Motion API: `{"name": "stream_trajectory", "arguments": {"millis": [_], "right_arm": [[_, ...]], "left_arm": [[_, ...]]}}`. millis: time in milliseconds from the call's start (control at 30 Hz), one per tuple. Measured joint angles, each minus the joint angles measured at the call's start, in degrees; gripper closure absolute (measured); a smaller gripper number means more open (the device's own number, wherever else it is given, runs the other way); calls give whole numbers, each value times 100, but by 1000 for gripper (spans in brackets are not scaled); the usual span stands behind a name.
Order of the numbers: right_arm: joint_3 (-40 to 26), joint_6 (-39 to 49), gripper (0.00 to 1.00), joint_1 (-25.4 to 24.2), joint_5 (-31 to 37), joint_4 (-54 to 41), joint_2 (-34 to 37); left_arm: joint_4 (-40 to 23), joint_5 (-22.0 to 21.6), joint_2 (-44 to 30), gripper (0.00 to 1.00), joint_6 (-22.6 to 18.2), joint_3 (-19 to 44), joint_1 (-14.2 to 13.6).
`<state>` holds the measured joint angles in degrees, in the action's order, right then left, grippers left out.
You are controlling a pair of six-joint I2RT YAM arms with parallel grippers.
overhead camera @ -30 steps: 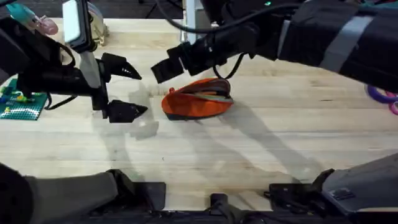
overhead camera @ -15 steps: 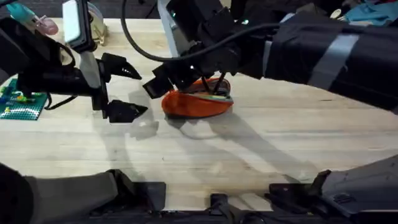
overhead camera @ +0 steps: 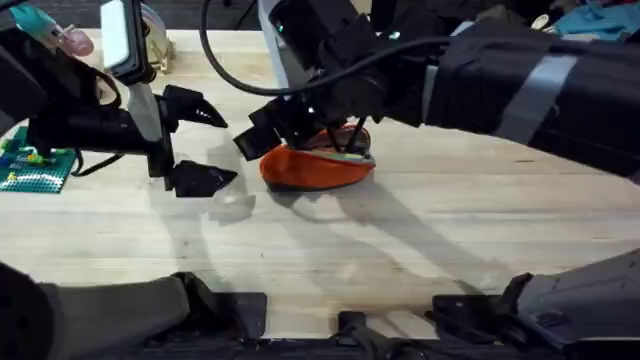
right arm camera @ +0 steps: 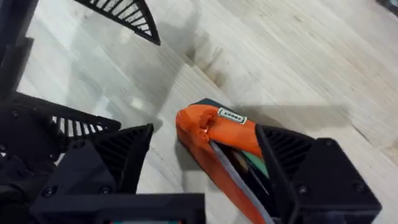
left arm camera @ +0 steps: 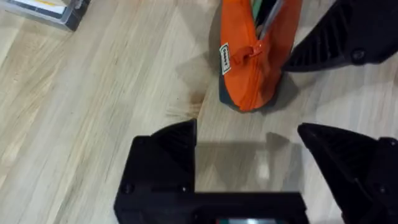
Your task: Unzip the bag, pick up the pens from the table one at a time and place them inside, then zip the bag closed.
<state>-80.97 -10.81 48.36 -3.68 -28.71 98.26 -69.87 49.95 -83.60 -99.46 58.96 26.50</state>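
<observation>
While open, right claw [right arm camera: 202, 165] straddles bag [right arm camera: 217, 134].

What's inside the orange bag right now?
The bag is partly unzipped. Through the opening the right wrist view shows a green pen beside darker items. What they are, and how many lie deeper in, is hidden by the fabric.

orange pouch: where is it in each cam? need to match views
Overhead: the orange pouch lies at table centre, under the right gripper.
Left wrist: the pouch is at upper centre, beyond the open left gripper.
Right wrist: its end sits between the open right gripper's fingers.
Shared landmark: the small white label by the zipper end, also in the right wrist view.
</observation>
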Motion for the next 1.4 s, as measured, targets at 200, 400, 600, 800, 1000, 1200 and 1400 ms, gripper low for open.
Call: {"name": "stream_trajectory", "arguments": {"millis": [200, 400, 600, 800, 1000, 1200, 1400], "right_arm": [[-4, -122, 3, 0, 0, 93, 132], [-4, -458, 3, 0, 2, 236, 577], [-4, -792, 3, 0, 4, 269, 789], [-4, -957, 186, 0, 5, 278, 798], [-4, -1002, 498, 0, 4, 278, 798], [-4, -1026, 781, 0, 2, 280, 800], [-4, -1028, 967, 0, 2, 291, 799]], "left_arm": [[0, 0, 0, 6, 0, 0, 0], [0, -2, 1, 7, 0, 0, 0], [0, 0, 1, 7, 0, 0, 0], [0, 0, 1, 6, -2, 0, 0], [0, 0, 1, 6, 0, 0, 0], [-1, 0, -1, 4, 0, 0, 0], [-2, 0, 0, 6, 0, 0, 0]]}}
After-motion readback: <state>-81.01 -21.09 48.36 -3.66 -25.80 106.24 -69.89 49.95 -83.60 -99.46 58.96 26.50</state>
